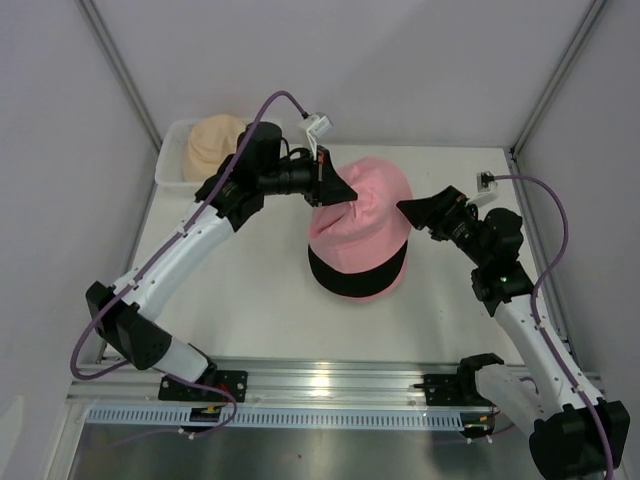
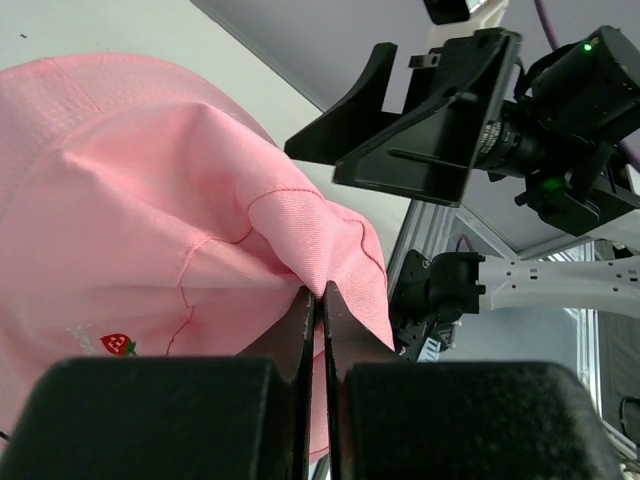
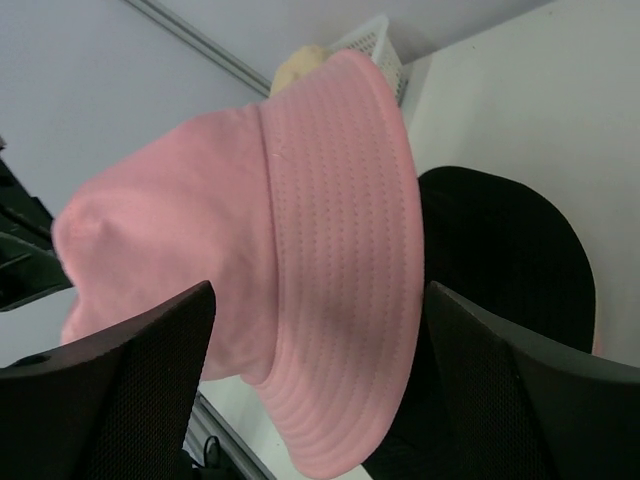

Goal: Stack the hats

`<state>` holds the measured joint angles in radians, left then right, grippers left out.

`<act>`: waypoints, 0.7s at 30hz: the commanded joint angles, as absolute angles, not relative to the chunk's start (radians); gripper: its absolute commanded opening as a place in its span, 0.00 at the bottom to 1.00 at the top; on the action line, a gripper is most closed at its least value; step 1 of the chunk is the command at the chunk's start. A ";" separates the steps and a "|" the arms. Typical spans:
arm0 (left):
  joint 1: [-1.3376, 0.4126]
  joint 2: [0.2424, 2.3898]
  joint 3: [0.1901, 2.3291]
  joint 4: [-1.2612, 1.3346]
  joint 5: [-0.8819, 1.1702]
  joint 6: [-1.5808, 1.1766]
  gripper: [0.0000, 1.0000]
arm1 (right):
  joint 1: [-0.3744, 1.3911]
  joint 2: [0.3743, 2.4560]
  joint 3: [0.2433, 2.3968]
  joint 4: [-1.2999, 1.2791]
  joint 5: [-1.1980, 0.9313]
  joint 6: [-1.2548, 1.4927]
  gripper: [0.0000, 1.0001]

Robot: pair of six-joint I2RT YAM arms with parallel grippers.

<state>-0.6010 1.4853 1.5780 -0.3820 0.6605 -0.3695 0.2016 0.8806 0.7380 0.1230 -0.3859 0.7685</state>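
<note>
Left wrist: pink hat (image 2: 150, 200) pinched in left gripper (image 2: 322, 292)

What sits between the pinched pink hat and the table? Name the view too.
A black hat sits under the pink hat that the left gripper pinches, with another pink edge below it. The top view shows this best.

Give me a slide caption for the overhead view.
Left gripper pinches the pink hat over the black hat; right gripper open beside it; beige hat in the basket.
</note>
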 commanded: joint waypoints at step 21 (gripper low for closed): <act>-0.612 1.568 1.557 -0.302 0.581 -0.410 0.03 | 0.207 0.876 0.488 0.393 -0.256 0.833 0.81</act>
<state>-0.6048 1.5471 1.5578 -0.3523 0.5560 -0.3862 0.2020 0.8787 0.4919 0.2741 -0.2806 0.8021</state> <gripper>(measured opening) 0.030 0.821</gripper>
